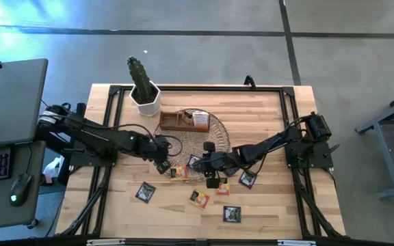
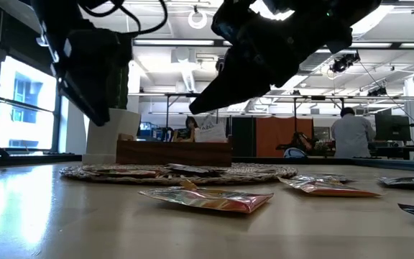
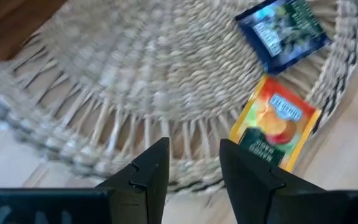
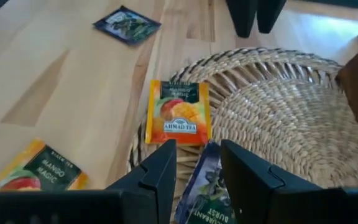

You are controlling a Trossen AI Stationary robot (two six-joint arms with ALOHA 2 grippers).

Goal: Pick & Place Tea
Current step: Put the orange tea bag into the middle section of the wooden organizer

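My left fingers (image 3: 194,177) are spread over the mat (image 3: 135,93) edge beside an orange tea (image 3: 277,127), and my right fingers (image 4: 197,174) are spread over a dark tea (image 4: 205,193) on the mat.

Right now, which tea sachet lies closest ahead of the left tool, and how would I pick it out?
Start at the round woven wicker mat in the middle of the wooden table. On its near rim, just ahead of the left tool, lies an orange-and-yellow square paper sachet with mango fruit printed on it. Its only neighbour on the mat is a dark blue sachet; the warm orange colour sets it apart.
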